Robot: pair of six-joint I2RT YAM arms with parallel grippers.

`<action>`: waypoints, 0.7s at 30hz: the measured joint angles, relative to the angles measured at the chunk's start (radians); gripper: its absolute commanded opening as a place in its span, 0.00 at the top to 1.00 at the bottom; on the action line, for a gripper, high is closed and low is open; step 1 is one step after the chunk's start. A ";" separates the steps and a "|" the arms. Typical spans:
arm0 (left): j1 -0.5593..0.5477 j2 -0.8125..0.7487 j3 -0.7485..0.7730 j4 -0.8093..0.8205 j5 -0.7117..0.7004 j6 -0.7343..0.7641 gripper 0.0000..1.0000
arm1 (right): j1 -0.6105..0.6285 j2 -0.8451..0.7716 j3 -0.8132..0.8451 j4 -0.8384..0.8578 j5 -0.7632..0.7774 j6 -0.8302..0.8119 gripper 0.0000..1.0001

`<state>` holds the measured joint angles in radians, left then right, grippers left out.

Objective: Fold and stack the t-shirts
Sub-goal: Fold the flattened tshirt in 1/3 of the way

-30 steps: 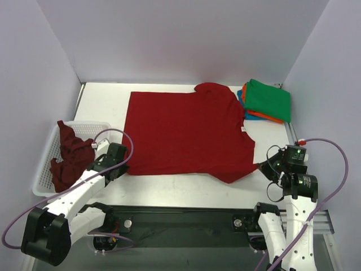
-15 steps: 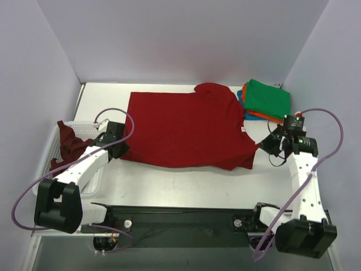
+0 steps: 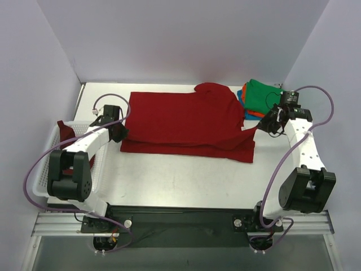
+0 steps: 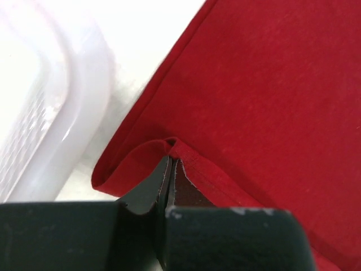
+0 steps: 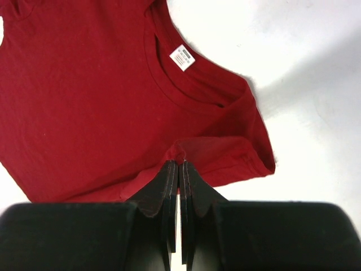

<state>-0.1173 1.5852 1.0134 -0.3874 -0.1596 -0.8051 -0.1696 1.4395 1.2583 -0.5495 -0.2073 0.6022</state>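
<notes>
Left tool (image 3: 119,134): jaws closed on the near-left hem of the bright red t-shirt (image 3: 186,118), which lies part-folded across the table (image 3: 186,175). Right tool (image 3: 261,129): pinching a fold by its collar. Both arms reach forward, elbows bowed outward.

One red t-shirt (image 3: 180,118); one maroon t-shirt (image 3: 64,130); folded t-shirts (image 3: 269,99), seemingly three; one basket (image 3: 40,182).

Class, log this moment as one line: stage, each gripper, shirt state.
stage: folding | left gripper: shut on red t-shirt | right gripper: shut on same shirt | shirt: near edge doubled over
</notes>
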 measured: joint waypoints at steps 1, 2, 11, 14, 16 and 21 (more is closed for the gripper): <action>0.000 0.014 0.016 0.002 0.002 -0.001 1.00 | 0.001 0.016 0.010 0.003 0.000 -0.002 1.00; 0.000 0.025 0.028 0.005 0.003 -0.002 1.00 | 0.001 0.034 0.021 0.007 0.000 -0.003 1.00; 0.000 0.080 0.064 0.006 0.004 -0.008 1.00 | 0.003 0.097 0.042 0.019 0.009 -0.011 1.00; 0.000 0.094 0.068 0.006 0.004 -0.014 1.00 | -0.002 0.113 0.042 0.021 0.009 -0.013 1.00; 0.000 0.097 0.069 0.005 0.002 -0.019 1.00 | -0.006 0.119 0.042 0.023 0.009 -0.013 1.00; 0.001 0.098 0.090 -0.001 -0.003 -0.025 1.00 | -0.015 0.131 0.050 0.024 0.009 -0.013 1.00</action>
<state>-0.1165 1.6836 1.1038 -0.3885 -0.1627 -0.8303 -0.1844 1.5707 1.3083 -0.5255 -0.1982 0.5896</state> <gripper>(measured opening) 0.022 0.028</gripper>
